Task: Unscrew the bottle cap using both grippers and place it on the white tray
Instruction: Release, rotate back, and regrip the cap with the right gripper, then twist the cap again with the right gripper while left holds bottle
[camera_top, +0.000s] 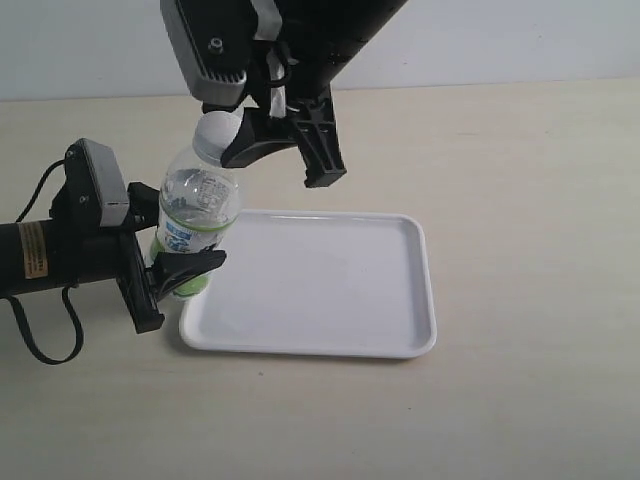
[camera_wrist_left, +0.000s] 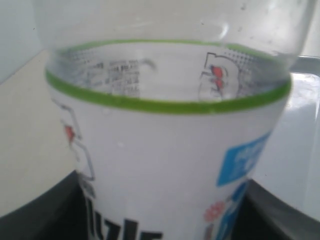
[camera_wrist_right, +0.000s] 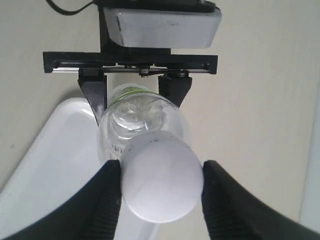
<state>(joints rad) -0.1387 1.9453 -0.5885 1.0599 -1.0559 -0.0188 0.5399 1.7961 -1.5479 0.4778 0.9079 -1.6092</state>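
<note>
The bottle (camera_top: 200, 200) stands tilted by the white tray's (camera_top: 320, 285) left edge, with the bottle cap (camera_top: 212, 130) on its neck. My left gripper (camera_top: 186, 262) is shut on the bottle's labelled lower body, and the label (camera_wrist_left: 165, 150) fills the left wrist view between two black fingers (camera_wrist_left: 40, 210). My right gripper (camera_top: 272, 168) comes down from above. In the right wrist view its fingers (camera_wrist_right: 107, 195) press both sides of the bottle cap (camera_wrist_right: 161, 176). Beyond the cap, the bottle (camera_wrist_right: 142, 117) sits in the left gripper (camera_wrist_right: 134, 97).
The beige table (camera_top: 520, 180) surrounds the tray, with a pale wall behind. The left arm (camera_top: 40, 255), with its yellow label and a black cable (camera_top: 40, 345), lies low along the table's left side. The right arm's grey camera block (camera_top: 205, 45) hangs above the bottle.
</note>
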